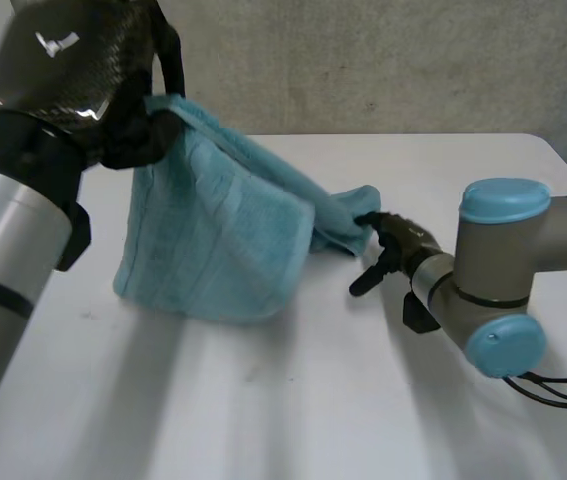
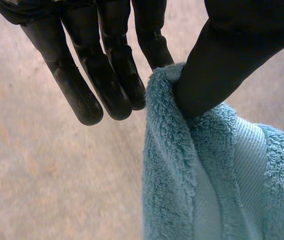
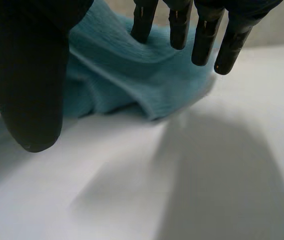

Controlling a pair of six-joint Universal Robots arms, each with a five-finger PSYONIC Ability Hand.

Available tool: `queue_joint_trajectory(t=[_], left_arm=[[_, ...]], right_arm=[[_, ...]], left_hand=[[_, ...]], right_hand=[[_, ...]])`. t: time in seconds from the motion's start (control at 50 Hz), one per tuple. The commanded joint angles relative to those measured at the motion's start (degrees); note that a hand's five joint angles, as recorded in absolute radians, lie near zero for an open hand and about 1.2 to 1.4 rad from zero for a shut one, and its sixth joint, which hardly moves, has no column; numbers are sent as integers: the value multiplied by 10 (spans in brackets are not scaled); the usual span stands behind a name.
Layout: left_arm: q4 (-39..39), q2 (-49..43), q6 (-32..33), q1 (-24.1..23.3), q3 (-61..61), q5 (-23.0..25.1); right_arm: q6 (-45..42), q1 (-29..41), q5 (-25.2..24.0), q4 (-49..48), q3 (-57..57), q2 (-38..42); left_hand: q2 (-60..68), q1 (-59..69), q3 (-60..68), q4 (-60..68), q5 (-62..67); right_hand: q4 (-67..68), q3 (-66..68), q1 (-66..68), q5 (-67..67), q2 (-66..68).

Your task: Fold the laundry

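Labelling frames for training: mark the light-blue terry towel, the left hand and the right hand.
light-blue terry towel [image 1: 213,240], head view, hanging panel.
left hand [image 2: 227,60], left wrist view, thumb.
right hand [image 1: 401,245], head view, palm.

The right hand [image 1: 395,243] perhaps touches the towel [image 1: 223,230]; contact hidden.

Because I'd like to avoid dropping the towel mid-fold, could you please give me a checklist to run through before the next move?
1. Left hand pinching the blue towel: ok, the thumb and a finger clamp its edge.
2. Towel raised at that end: ok, it hangs from the left hand, with its lower part on the white table.
3. Right hand gripping the towel's other end: not ok, fingers straight, thumb apart.
4. Right fingertips touching the towel: cannot tell.
5. Towel spread flat: not ok, it is bunched between the hands.
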Motion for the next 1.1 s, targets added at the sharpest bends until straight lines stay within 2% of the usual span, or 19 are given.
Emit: queue_joint_trajectory(t=[0.02, 0.52, 0.62, 0.68, 0.76, 0.78, 0.84, 0.86, 0.92, 0.94, 1.0, 1.02, 1.1], left_arm=[[-4, 48, 0, -10, 3, 12], [-32, 104, -5, -9, 24, 11], [-31, 105, -4, -5, 24, 11], [-32, 105, -4, 3, 22, 11], [-31, 105, -4, 39, 17, 12], [-34, 105, -3, 66, 15, 13], [-36, 104, -4, 112, 5, 18], [-35, 101, -4, 143, -4, 27], [-34, 97, -4, 181, -19, 61], [-34, 94, -5, 203, -29, 90], [-36, 91, -5, 225, -40, 121], [-40, 78, -5, 246, -58, 162], [-45, 43, -5, 268, -82, 199]], right_arm=[[-5, 16, 52, -54, -36, 13], [-1, 88, 56, -53, -130, 99], [-7, 97, 57, -51, -137, 95], [-23, 90, 61, -38, -128, 57], [-97, 83, 54, -1, -100, -25], [-118, 75, 53, 4, -94, -39], [-198, 18, 46, 28, -76, -89], [-218, 6, 42, 33, -72, -101], [-290, -26, 12, 75, -64, -153], [-303, -30, 3, 92, -61, -164], [-351, -51, -34, 146, -67, -200], [-360, -59, -38, 157, -71, -207], [-401, -93, -60, 218, -107, -227]], left_hand=[[114, 158, 117, 115, 154], [114, 158, 117, 115, 154], [114, 158, 117, 115, 154], [114, 158, 117, 115, 154], [114, 158, 117, 115, 154], [114, 158, 117, 115, 154], [114, 158, 117, 115, 154], [114, 158, 117, 115, 154], [114, 158, 117, 115, 154], [114, 158, 117, 115, 154], [114, 158, 117, 115, 154], [114, 158, 117, 115, 154], [114, 158, 117, 115, 154]], right_hand=[[-27, -16, -3, -28, -20], [45, 56, 69, 44, 52], [651, 662, 675, 650, 658], [665, 676, 689, 664, 672], [665, 676, 689, 664, 672], [665, 676, 689, 664, 672], [665, 676, 689, 664, 672], [665, 676, 689, 664, 672], [665, 676, 689, 664, 672], [665, 676, 689, 664, 672], [665, 676, 689, 664, 672], [665, 676, 689, 664, 672], [665, 676, 689, 664, 672]])
